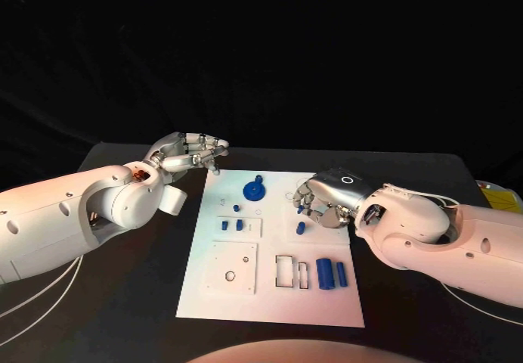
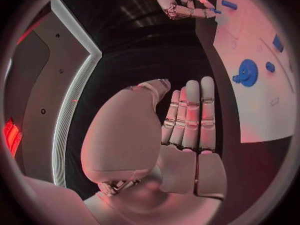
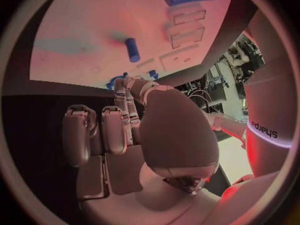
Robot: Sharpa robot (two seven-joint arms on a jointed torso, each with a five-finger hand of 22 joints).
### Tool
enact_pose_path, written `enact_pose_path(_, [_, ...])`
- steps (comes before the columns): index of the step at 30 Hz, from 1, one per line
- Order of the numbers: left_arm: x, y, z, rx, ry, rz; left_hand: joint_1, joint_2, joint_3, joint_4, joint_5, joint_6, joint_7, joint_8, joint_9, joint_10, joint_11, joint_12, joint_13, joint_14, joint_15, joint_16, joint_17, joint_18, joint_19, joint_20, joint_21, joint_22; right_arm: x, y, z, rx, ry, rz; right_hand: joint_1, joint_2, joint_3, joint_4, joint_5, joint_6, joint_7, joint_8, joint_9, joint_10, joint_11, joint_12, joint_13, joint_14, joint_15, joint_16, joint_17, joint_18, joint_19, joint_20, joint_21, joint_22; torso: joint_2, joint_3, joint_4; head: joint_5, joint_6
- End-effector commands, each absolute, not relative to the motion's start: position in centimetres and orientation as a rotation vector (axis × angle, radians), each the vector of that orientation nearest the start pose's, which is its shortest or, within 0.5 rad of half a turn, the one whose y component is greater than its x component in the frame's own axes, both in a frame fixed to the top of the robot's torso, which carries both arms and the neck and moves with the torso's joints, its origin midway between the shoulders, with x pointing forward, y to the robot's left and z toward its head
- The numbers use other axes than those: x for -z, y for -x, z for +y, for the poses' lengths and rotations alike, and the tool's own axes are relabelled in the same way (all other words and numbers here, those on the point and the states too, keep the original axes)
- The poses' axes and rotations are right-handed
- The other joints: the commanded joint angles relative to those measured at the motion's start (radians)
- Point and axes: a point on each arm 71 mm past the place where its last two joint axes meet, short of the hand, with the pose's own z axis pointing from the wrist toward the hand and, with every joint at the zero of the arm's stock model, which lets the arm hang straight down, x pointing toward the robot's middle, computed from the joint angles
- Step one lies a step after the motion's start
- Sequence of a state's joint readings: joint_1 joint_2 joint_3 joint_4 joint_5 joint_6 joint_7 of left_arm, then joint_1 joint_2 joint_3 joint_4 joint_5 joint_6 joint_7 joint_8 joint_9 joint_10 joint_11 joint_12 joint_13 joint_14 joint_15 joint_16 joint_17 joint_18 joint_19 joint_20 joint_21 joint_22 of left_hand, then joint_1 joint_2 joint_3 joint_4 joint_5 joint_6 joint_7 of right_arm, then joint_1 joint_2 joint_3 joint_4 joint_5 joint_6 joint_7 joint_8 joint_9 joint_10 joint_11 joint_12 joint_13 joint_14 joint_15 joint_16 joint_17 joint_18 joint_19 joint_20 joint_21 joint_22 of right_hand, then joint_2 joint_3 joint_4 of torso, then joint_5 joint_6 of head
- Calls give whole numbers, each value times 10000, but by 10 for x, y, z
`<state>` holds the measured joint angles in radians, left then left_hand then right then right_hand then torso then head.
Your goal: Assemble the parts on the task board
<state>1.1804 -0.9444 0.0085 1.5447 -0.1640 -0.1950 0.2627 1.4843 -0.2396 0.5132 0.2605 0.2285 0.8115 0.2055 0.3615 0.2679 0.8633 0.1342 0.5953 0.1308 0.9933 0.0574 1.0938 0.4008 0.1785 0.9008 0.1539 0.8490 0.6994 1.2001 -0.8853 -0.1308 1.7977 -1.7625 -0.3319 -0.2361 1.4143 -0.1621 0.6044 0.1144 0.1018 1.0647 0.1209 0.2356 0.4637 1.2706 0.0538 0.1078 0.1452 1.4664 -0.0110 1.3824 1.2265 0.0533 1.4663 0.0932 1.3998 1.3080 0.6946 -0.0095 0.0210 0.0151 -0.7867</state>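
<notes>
The board (image 1: 273, 302) lies mid-frame on the counter (image 1: 131, 302). On it are a blue gear (image 1: 255, 189) near the upper edge, small pegs (image 1: 232, 224) at centre-left, and two cylinders (image 1: 331, 273) lower right. These parts look rigid, light and smooth, so likely slippery; pinch cylinders across the middle and the gear by its rim. The left robot hand (image 1: 191, 153), upper left, is curled and holds nothing. The right robot hand (image 1: 323, 198) hovers over the board's right side, and it holds a small blue peg in its fingertips.
</notes>
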Motion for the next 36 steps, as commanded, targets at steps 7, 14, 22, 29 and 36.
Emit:
enact_pose_path(7, [174, -483, 238, 15121, 9860, 15876, 28, -49, -2, -47, 0, -64, -6, -57, -10, -29, 40, -69, -19, 9, 67, -43, -10, 42, 45, 33, -69, -17, 190, -390, -97, -7824, 5120, 15677, -105, -5, 15, -26, -46, 43, 3, 140, 209, 79, 16, -52, -15, 348, -92, -21, -35, -169, 353, -86, 11, 2036, 5, -1, 36, 357, -108])
enact_pose_path(14, [174, -483, 236, 15161, 9847, 15925, 28, -49, -2, -47, 0, -64, -6, -57, -10, -29, 40, -69, -19, 9, 67, -43, -10, 42, 45, 33, -69, -17, 206, -378, -72, -8471, 5406, 15939, -117, -5, 21, -30, -43, 32, 6, 138, 213, 74, 18, -66, -18, 345, -92, -31, -52, -164, 344, -87, -11, 2029, 8, -17, 15, 589, -205])
enact_pose_path(22, [174, -483, 233, 15221, 9825, 15966, 20, -48, -8, -47, 0, -78, 1, -63, -11, -43, 47, -76, -24, 2, 74, -50, -14, 41, 43, 38, -78, -22, 225, -371, -61, -8709, 5519, 16281, -125, -1, 27, -33, -39, 22, 9, 136, 215, 70, 19, -76, -20, 342, -92, -37, -64, -164, 345, -88, -10, 2030, 9, -17, 6, 721, -276])
enact_pose_path(29, [174, -484, 231, 15278, 9803, 16008, 20, -48, -8, -47, 0, -78, 1, -63, -11, -43, 47, -76, -24, 2, 74, -50, -14, 41, 43, 38, -78, -22, 235, -368, -55, -8823, 5633, 16393, -162, 1, 35, -35, -36, -5, 18, 131, 222, 59, 29, -105, -25, 339, -88, -49, -86, -160, 337, -87, -32, 2025, 11, -13, 26, 809, -348])
enact_pose_path(36, [175, -484, 230, 15307, 9792, 16039, 12, -45, -13, -45, 0, -87, 6, -66, -12, -52, 53, -79, -27, -3, 80, -55, -17, 40, 40, 44, -87, -26, 242, -365, -50, -8922, 5705, 16534, -177, 2, 37, -34, -37, -12, 20, 130, 225, 59, 31, -112, -26, 338, -86, -52, -91, -159, 336, -87, -35, 2024, 13, -19, 18, 856, -404])
